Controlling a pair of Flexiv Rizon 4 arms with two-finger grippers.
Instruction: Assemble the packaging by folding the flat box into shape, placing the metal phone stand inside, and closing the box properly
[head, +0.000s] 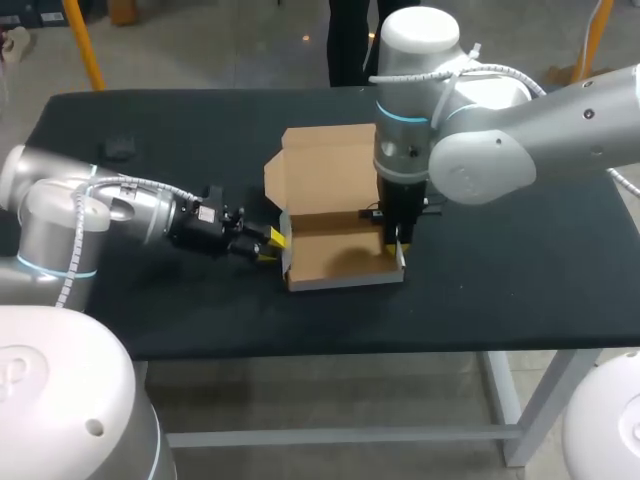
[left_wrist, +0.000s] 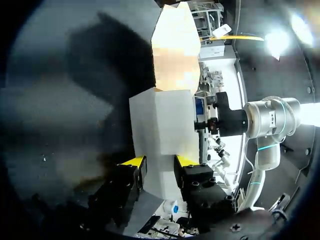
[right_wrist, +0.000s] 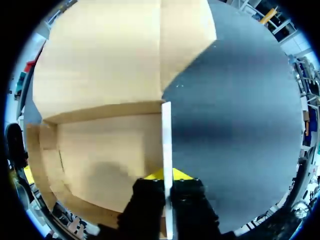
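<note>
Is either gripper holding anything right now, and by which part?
Only the right gripper holds the box: the left gripper is still part open around its left side wall, the right gripper pinches its right side wall.

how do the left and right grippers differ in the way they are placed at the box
The left gripper lies nearly level, reaching in from the side; the right gripper points straight down. The left one is part open around the left wall of the box, the right one pinches its right wall. Only the right one is shut on an upright side wall.
</note>
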